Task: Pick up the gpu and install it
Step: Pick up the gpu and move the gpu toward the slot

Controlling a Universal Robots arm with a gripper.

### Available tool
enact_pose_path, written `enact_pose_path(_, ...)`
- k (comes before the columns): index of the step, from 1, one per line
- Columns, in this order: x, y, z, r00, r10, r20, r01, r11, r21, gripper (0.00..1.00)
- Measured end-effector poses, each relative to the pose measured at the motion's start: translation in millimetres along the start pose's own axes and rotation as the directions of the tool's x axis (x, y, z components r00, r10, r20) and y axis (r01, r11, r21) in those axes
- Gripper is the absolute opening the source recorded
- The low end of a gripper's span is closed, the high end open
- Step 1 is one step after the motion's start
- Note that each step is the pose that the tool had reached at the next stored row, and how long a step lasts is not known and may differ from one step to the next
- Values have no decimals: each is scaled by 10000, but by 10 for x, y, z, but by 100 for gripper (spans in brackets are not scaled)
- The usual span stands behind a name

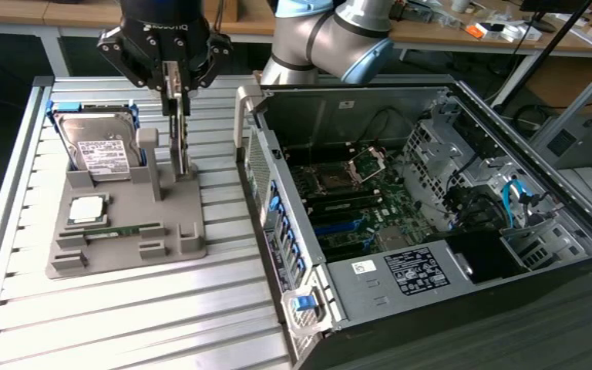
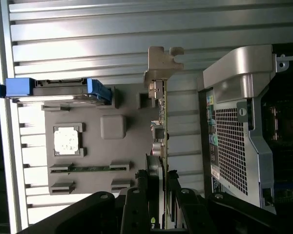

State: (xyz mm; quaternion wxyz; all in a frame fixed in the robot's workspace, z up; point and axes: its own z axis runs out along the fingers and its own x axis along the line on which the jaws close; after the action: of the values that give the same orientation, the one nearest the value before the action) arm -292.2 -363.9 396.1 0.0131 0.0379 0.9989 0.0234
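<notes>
— Where is the gpu [image 1: 181, 139] [image 2: 162, 122] right now?

— Standing on edge in the grey holder [image 1: 121, 250] [image 2: 129, 146], on the side nearest the open computer case [image 1: 378, 108] [image 2: 234, 136]. In the wrist view you look straight down its thin edge, with the silvery bracket [image 2: 162, 61] at the far end.

— And the gripper [image 1: 176, 91] [image 2: 161, 180]?

— Directly above the card, pointing down. Its fingers [image 2: 136, 200] sit on either face of the upper edge, pressed against it – the jaws are clamped on the gpu.

— Is the card out of its slot?

— I cannot tell; its lower edge reaches down to the holder's base.

— What else is on the holder?

— A hard drive [image 1: 101, 146] [image 2: 51, 90] propped at the back, a square processor chip [image 1: 87, 208] [image 2: 67, 140] lying flat, and a narrow green memory stick [image 1: 121, 230] [image 2: 90, 168] beside it. The holder rests on the slatted metal table [image 1: 121, 324] [image 2: 112, 29], just beside the case.
</notes>
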Motion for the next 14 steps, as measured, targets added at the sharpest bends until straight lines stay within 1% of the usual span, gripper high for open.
enact_pose_path(14, -3, 5, -108, 10000, 0, -1, 0, 10000, 1, 27)
